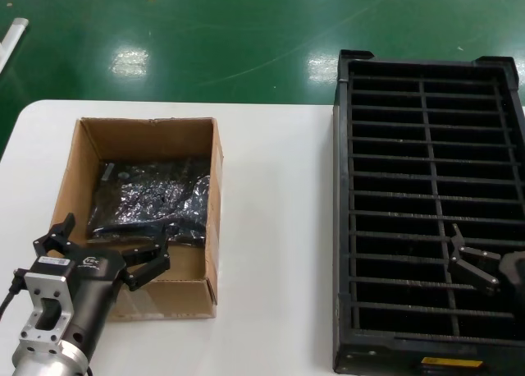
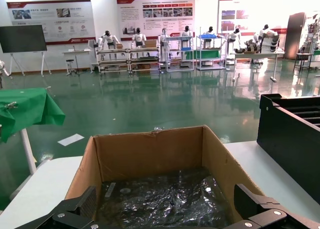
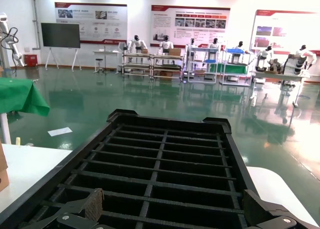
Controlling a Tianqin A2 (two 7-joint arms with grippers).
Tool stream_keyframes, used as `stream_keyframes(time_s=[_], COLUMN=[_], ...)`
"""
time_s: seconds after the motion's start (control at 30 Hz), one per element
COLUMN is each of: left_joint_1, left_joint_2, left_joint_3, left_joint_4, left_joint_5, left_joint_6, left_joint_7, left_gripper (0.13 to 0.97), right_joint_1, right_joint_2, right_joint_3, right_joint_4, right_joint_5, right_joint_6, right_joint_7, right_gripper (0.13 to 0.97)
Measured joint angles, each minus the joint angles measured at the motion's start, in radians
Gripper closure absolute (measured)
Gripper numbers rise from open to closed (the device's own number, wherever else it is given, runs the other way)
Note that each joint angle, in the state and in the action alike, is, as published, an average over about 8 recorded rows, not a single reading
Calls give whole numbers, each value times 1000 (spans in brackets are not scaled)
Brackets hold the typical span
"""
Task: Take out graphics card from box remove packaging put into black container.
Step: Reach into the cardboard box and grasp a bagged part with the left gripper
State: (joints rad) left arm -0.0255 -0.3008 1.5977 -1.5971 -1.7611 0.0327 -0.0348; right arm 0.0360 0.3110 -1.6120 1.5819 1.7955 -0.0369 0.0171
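Note:
The brown cardboard box (image 1: 215,179) stands on the left of the white table. The shiny dark-grey packaging bag (image 1: 152,197) lies flat on its floor. The graphics card itself is hidden; only the bag shows. My left gripper (image 1: 115,243) is open and empty, over the box's near wall, its fingers spread wide above the bag's near edge. In the left wrist view the bag (image 2: 165,199) lies between the open fingers (image 2: 75,209). My right gripper (image 1: 473,263) is open and empty over the near right part of the black container (image 1: 343,228). It also shows in the right wrist view (image 3: 175,209).
The white table (image 1: 275,228) has a bare strip between box and container. The container's slots (image 3: 165,159) hold nothing I can see. A yellow label (image 1: 451,363) is on its near edge. Green floor lies beyond the table's far edge.

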Motion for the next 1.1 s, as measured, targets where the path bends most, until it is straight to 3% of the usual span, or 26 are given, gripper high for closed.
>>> stream_keyframes(time_s=[0.4,0.5,0.63,0.77,0.87,0.97,1.1], left_joint_1=[-3,-14,-63,-172,-287,-411,-569], left_joint_2=[-10,-54,-168,-286,-342,-365,-358], left_joint_3=[3,30,93,152,191,235,308], left_joint_4=[-1,-4,1,53,139,250,417], left_joint_5=[1,-1,33,135,234,327,432], left_joint_6=[5,12,53,151,247,341,450], left_joint_7=[1,-13,-67,-121,-130,-111,-48], left_gripper=[132,132,132,132,132,132,132], right_joint_1=[0,0,0,0,0,0,0], right_joint_2=[0,0,0,0,0,0,0], right_joint_3=[0,0,0,0,0,0,0], right_joint_4=[0,0,0,0,0,0,0], right_joint_5=[0,0,0,0,0,0,0], right_joint_6=[0,0,0,0,0,0,0], right_joint_7=[0,0,0,0,0,0,0], right_gripper=[129,129,129,129,129,129,129])
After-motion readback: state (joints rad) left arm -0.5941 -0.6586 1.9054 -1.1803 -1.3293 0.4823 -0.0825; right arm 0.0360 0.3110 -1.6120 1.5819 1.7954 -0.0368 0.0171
